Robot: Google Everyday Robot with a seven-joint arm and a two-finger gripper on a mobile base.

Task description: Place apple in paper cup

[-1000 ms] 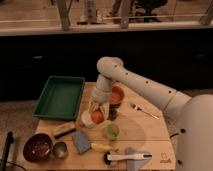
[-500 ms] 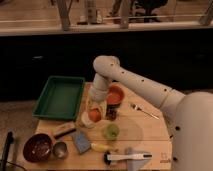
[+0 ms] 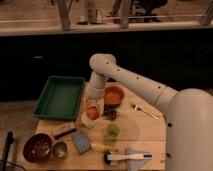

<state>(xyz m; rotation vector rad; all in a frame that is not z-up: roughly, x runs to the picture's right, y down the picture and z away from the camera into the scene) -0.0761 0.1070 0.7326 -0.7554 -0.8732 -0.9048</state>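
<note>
My gripper (image 3: 93, 107) points down over the left middle of the wooden table (image 3: 145, 130). It is shut on the apple (image 3: 92, 113), a small red-orange fruit at the tips of the pale fingers. The white paper cup (image 3: 84, 121) stands just below and to the left of the apple, partly hidden by the gripper. The apple is at the cup's rim; I cannot tell whether it touches the cup.
An orange-red bowl (image 3: 114, 94) is right of the gripper, a green tray (image 3: 60, 96) to its left. A green cup (image 3: 112, 131), banana (image 3: 102, 147), blue sponge (image 3: 81, 142), metal cup (image 3: 60, 149), dark bowl (image 3: 37, 146), fork (image 3: 145, 111) and white tool (image 3: 127, 157) lie around.
The gripper and the apple have shifted slightly left, toward the paper cup. Nothing else on the table has moved.
</note>
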